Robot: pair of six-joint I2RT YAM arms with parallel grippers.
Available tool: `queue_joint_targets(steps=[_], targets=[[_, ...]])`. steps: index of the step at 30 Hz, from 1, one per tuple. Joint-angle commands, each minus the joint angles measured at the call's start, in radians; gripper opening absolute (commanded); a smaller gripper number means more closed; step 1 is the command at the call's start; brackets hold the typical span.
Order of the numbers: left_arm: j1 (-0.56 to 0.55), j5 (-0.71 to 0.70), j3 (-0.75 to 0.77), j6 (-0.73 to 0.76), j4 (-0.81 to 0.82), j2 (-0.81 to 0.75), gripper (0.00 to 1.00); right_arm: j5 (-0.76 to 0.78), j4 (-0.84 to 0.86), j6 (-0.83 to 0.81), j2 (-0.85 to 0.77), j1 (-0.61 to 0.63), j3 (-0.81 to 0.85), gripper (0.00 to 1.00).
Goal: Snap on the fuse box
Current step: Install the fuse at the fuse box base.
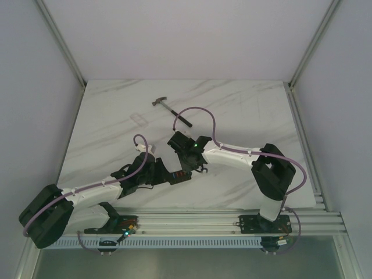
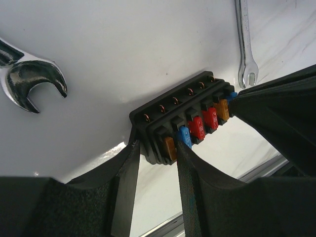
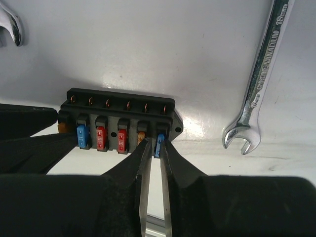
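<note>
**Crooked Push Risk**

Clamps left gripper (image 2: 158, 148) on one end of fuse box (image 2: 182, 118), flat on table (image 1: 244, 110) near the front. Straddles blue fuse (image 3: 158, 147) at the far end with right gripper (image 3: 155, 144). Could bend its blades if pressed tilted, or skid the fuse box out of the left's hold.

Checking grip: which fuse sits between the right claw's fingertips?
The blue fuse in the fuse box's end slot; the other blue fuse is four slots away.
</note>
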Motion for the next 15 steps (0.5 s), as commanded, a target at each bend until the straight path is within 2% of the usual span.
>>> queue_joint_targets(steps=[1, 15], targets=[[-0.008, 0.008, 0.001, 0.006, 0.003, 0.007, 0.45, -0.005, -0.067, 0.014, -0.012, 0.013, -0.001, 0.2], [-0.008, 0.008, 0.0, 0.004, 0.003, 0.006, 0.45, 0.016, -0.086, 0.027, -0.047, 0.016, 0.005, 0.19]])
